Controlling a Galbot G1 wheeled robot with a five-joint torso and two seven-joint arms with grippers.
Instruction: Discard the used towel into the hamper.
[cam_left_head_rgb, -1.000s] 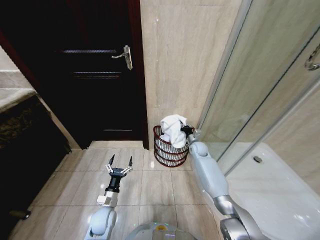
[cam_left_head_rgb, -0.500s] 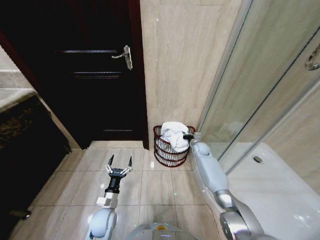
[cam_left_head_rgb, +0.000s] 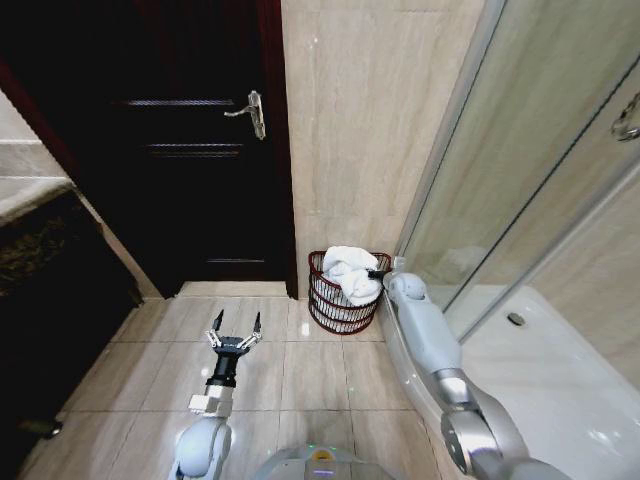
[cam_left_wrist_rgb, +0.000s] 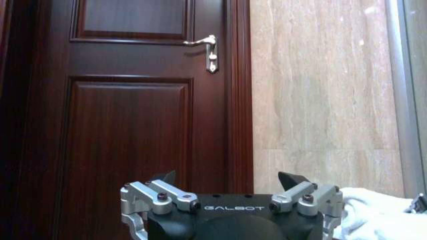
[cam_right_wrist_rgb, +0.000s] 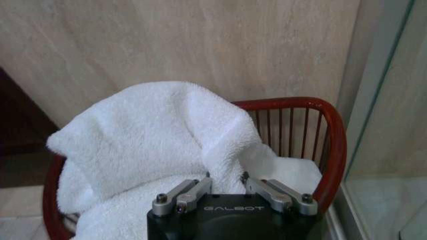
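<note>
White towel (cam_left_head_rgb: 351, 272): fluffy terry, bunched and folded, heaped in hamper (cam_left_head_rgb: 335, 312), top rising above rim. Fold of it directly ahead of right gripper (cam_right_wrist_rgb: 225, 181), pinched between nearly closed fingers. Hamper: round reddish-brown wire basket, thin vertical ribs, thicker rim, upright on floor, just below and ahead of right gripper, rim close beside it.

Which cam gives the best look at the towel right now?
Right wrist view: the towel is close up, heaped over the hamper rim, with the right claw at it. Head view shows it small in the hamper. Left wrist view catches a white corner at the frame edge.
</note>
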